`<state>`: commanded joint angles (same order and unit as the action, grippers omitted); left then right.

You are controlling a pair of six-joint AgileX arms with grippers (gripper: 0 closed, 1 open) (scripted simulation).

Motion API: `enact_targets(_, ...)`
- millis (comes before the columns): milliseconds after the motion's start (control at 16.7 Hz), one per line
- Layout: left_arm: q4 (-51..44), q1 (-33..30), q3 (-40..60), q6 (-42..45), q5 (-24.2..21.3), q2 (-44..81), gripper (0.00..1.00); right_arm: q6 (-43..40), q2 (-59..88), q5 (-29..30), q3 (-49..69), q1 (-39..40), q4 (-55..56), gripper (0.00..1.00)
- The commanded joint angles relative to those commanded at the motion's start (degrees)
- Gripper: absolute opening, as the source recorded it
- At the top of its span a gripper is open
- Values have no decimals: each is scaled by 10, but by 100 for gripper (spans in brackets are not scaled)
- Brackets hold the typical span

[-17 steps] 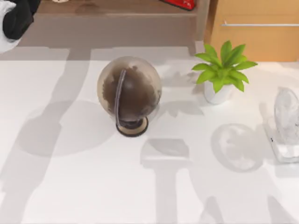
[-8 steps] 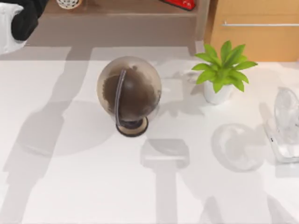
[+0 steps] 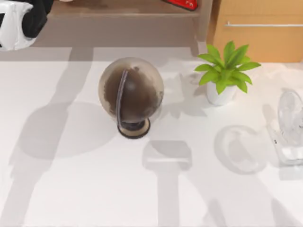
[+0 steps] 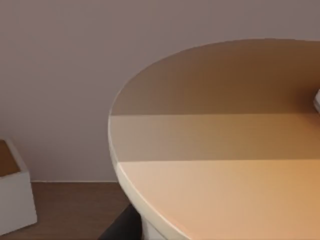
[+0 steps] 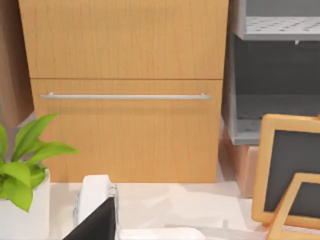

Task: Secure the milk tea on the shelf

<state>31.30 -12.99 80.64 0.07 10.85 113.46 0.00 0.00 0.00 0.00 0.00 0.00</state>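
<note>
My white table [image 3: 71, 189] carries a brown globe [image 3: 131, 94] at centre, a potted green plant [image 3: 226, 73] to its right and a clear glass piece [image 3: 289, 127] at the right edge; along the far side runs the shelf [image 3: 123, 8], a red item [image 3: 182, 4] on its board, beside a lighter wooden cabinet [image 3: 258, 33] with a metal bar handle [image 5: 125, 96]. My left arm [image 3: 21, 21] sits at the top left corner over the shelf end, jaws' state I cannot tell; the milk tea I cannot locate, and my right jaws I cannot judge either.

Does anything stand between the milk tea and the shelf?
Nothing visible does. The left arm hangs over the shelf, with no milk tea visible at its wrist. The globe stands apart on the table. The right arm is parked at the right.
</note>
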Motion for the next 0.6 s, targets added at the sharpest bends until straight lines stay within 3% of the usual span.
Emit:
enact_targets(60,0,0,0,0,0,0,0,0,0,0,0,0,0,100)
enact_targets(600,0,0,0,0,0,0,68,0,0,0,0,0,0,100)
